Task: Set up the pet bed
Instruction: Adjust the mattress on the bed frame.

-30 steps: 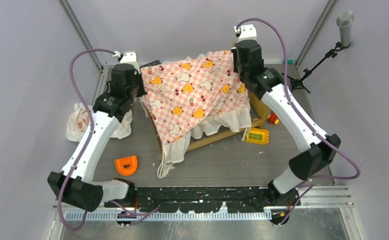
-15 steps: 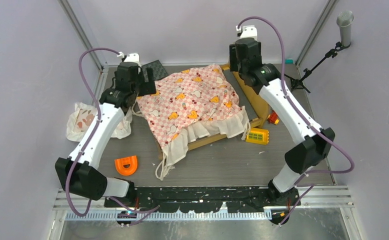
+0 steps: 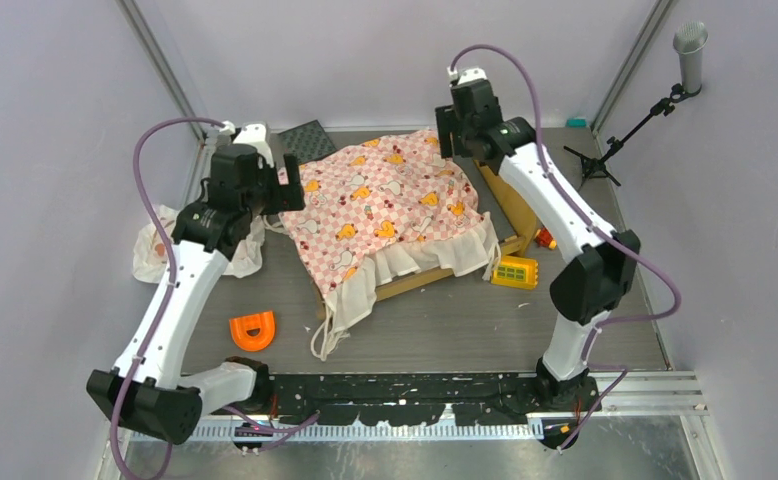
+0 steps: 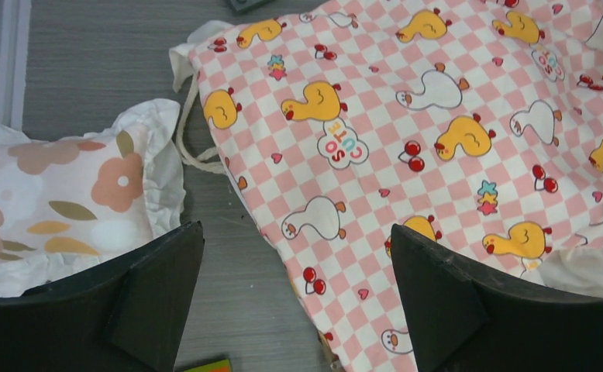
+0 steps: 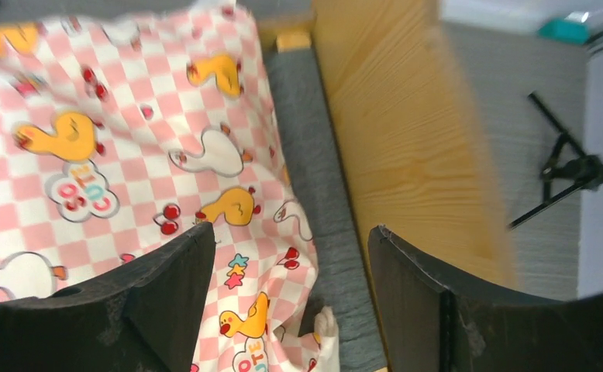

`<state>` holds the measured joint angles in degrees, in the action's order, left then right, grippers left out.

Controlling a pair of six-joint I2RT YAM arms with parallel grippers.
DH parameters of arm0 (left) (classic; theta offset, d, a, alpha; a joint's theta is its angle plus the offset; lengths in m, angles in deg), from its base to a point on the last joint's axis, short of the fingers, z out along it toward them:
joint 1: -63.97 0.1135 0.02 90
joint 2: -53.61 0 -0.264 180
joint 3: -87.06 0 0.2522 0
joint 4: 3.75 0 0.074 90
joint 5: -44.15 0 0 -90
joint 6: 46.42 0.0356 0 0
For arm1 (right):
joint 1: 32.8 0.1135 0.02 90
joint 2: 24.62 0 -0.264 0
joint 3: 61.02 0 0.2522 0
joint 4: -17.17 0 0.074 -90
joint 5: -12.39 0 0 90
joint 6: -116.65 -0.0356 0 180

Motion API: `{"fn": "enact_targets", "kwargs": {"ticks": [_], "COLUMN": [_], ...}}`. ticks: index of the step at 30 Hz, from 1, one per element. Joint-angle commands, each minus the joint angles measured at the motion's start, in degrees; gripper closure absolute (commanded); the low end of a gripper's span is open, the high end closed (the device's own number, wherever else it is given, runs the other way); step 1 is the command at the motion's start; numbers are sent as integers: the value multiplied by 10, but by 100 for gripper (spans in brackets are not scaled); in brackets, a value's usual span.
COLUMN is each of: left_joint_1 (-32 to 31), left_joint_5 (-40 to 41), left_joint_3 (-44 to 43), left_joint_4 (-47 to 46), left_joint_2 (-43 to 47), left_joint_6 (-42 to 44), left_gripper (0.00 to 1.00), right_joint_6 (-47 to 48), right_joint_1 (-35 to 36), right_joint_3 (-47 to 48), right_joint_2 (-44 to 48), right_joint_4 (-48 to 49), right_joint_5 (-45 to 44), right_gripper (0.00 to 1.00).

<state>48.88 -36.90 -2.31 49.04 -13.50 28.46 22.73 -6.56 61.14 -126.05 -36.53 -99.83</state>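
Observation:
The pet bed [image 3: 514,208] lies at the table's middle, its tan wooden headboard [image 5: 391,132] on the right side. A pink-checkered duck sheet [image 3: 385,205] covers most of it, and the white ruffle hangs over the front rail [image 3: 415,284]. The right wrist view shows a strip of dark grey mattress [image 5: 314,163] between the sheet [image 5: 128,147] and the headboard. My left gripper [image 3: 290,190] hovers open over the sheet's left edge [image 4: 407,116], holding nothing [image 4: 298,302]. My right gripper [image 3: 453,135] hangs open and empty above the far right corner [image 5: 291,298].
A floral ruffled pillow [image 3: 165,245] lies at the left, under my left arm [image 4: 50,194]. An orange U-shaped toy [image 3: 252,330] is at front left. A yellow block [image 3: 515,271] and a small red piece [image 3: 546,237] sit right of the bed. A dark pad [image 3: 310,140] and a stand [image 3: 605,150] are at the back.
Both grippers went from shut to open and let go of the sheet. It dropped from a raised stretch to lie flat on the bed. Both arms shifted slightly toward the front.

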Motion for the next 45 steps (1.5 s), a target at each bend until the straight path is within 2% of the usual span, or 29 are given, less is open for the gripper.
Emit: {"fn": "enact_targets", "kwargs": {"ticks": [1, 9, 20, 31, 37, 40, 45], "left_joint_1": [1, 1, 1, 0, 1, 1, 1], "left_joint_5": [-24, -59, -55, -55, -55, -56, -59], "left_joint_3": [33, 73, 84, 90, 92, 92, 91], "left_joint_4": [20, 8, 7, 2, 4, 6, 8], "left_joint_2": [38, 46, 50, 48, 51, 54, 57], "left_joint_6": [2, -26, -20, -25, -25, -25, -28], "left_gripper": [8, 12, 12, 12, 12, 12, 12], "right_joint_6": [-23, -58, -92, -105, -104, -104, -103], "right_joint_1": [0, -8, -12, -14, -14, -14, -14], "right_joint_3": [0, -100, -162, -216, -232, -239, -242], "right_joint_2": [-23, -30, -58, -49, -26, 5, 80], "right_joint_4": [-40, 8, 43, 70, 69, 61, 36], "right_joint_5": [27, 48, 56, 71, 53, 17, -47], "right_gripper": [23, 21, 22, 50, 84, 96, 99]}}
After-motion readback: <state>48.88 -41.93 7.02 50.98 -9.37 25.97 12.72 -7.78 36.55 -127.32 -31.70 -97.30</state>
